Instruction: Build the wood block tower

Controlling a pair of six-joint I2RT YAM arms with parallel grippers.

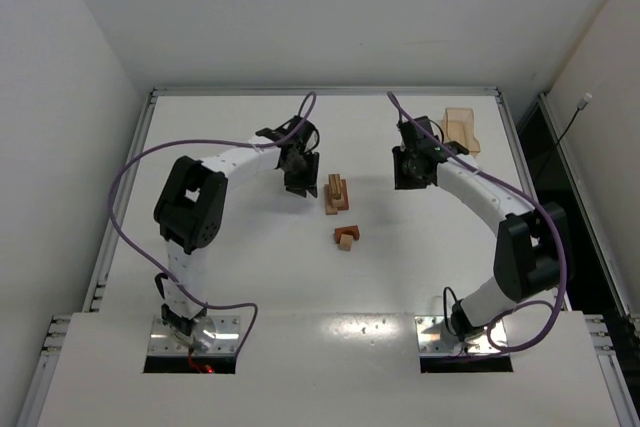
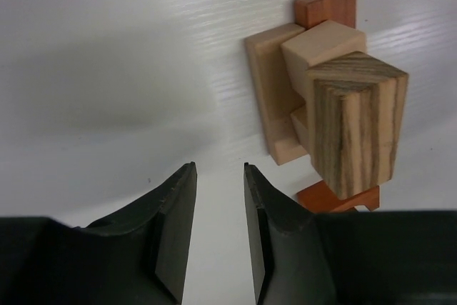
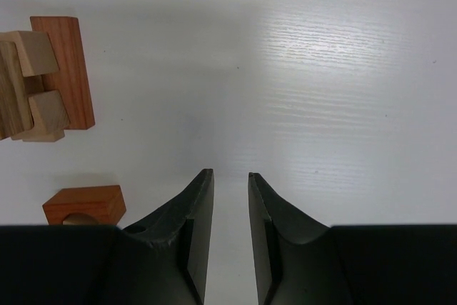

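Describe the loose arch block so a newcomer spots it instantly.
On the white table, find the block stack at its middle. Toward the near edge from it sits a pair: the arch is the reddish-brown piece with a curved notch, beside a tan block.

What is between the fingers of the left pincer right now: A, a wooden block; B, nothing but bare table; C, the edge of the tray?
B: in the left wrist view, the gap of the left pincer shows only bare table, and the block stack stands off to one side, clear of both fingers.
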